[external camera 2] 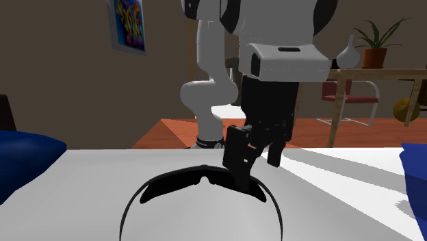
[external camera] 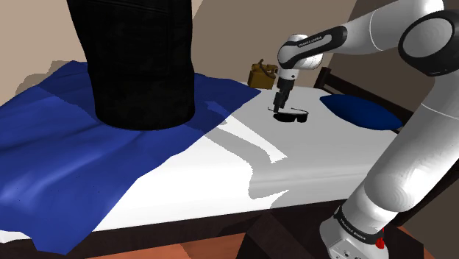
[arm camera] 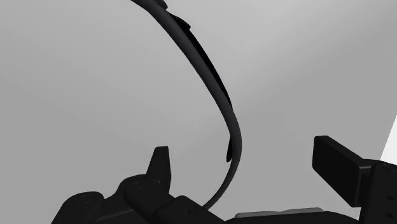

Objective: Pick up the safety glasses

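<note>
Straddling safety glasses (external camera 2: 179,185) w/ jaws apart; temples cut off.

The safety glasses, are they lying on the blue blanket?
No, the black safety glasses lie on the bare white sheet, well clear of the blue blanket.

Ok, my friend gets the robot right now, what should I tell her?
Gripper: open, low over the bed, fingers standing either side of the frame's curved end, not clasping it.
Safety glasses: black, lying flat on the bed's white sheet.
Done: the gripper is lined up at the glasses.
Left: shut the fingers on the frame, probably after easing a little lower, then lift the glasses off the sheet.
</note>
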Robot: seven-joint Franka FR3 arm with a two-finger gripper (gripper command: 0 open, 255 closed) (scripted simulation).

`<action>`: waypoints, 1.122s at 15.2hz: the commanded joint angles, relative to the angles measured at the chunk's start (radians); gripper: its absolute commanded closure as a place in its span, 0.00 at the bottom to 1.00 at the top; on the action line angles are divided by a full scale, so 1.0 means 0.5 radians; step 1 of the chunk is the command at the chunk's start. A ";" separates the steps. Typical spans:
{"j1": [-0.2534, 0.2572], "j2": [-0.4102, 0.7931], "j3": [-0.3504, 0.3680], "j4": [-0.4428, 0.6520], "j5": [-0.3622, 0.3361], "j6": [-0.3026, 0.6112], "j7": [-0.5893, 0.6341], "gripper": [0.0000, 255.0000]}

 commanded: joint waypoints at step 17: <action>-0.003 0.030 -0.002 -0.040 0.009 0.070 -0.010 1.00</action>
